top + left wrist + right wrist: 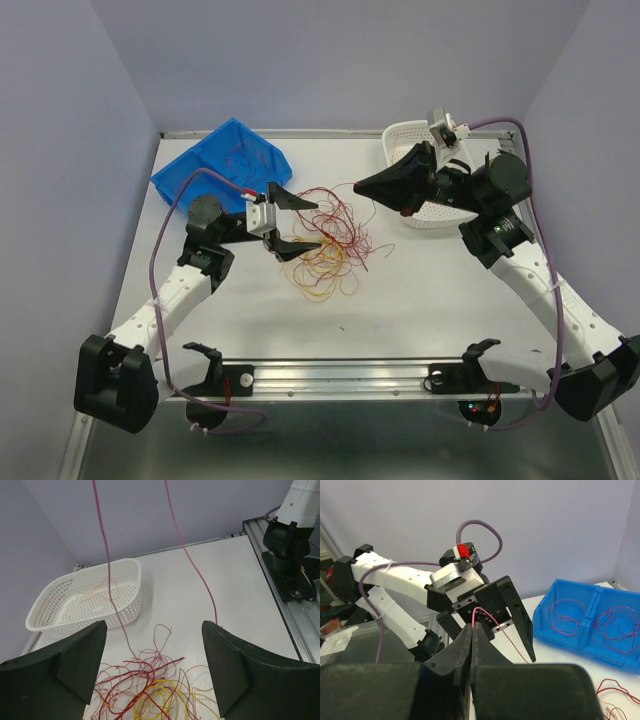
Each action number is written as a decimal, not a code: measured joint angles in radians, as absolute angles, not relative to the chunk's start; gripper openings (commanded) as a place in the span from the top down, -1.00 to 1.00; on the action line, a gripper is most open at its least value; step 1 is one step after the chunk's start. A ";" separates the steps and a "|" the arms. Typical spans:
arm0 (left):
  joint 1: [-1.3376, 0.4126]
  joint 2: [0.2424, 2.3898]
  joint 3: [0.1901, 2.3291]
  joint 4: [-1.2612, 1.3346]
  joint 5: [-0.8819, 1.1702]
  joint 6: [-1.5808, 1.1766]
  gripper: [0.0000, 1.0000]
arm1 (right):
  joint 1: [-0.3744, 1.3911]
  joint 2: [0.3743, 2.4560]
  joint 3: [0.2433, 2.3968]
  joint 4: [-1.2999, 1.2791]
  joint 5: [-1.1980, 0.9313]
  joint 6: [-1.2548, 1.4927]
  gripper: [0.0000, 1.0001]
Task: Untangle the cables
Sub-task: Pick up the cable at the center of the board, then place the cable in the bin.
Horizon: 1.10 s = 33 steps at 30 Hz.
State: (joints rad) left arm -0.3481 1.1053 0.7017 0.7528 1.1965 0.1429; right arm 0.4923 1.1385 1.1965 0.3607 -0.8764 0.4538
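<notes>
One red strand (481, 609) is pinched high in the shut right pincer (472, 625), probably to draw it out of the cables (325, 245). The left pincer (300, 222) hovers spread wide over them.

A white table (430, 300) fills the middle of the top view, matte and evenly lit, with only soft, short shadows on it. Plain pale lavender walls close it in on three sides: the back wall (340, 60) at 12 o'clock, the left wall (60, 200) at 9 o'clock and the right wall (600, 130) at 3 o'clock. A thin metal strip (330, 133) edges the table at 12 o'clock. At 6 o'clock an aluminium rail (340, 375) runs along the near edge, with a dark grey surface (330, 445) beyond it.
</notes>
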 measured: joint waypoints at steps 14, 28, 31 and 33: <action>-0.449 1.238 0.749 0.712 1.003 0.162 -0.68 | 0.497 1.139 1.196 0.373 -0.888 0.472 0.99; -0.504 1.242 0.762 0.698 1.003 0.184 -0.02 | 0.499 1.139 1.196 0.383 -0.891 0.480 0.99; -0.511 1.242 0.762 0.697 1.029 0.187 -0.05 | 0.499 1.139 1.196 0.386 -0.891 0.480 0.99; -0.511 1.242 0.762 0.691 1.048 0.194 -0.32 | 0.499 1.139 1.196 0.389 -0.890 0.480 0.99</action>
State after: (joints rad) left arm -0.5114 1.2415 0.7624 0.6910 1.0477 0.1936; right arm 0.4988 1.1385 1.1957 0.3893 -0.8902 0.4805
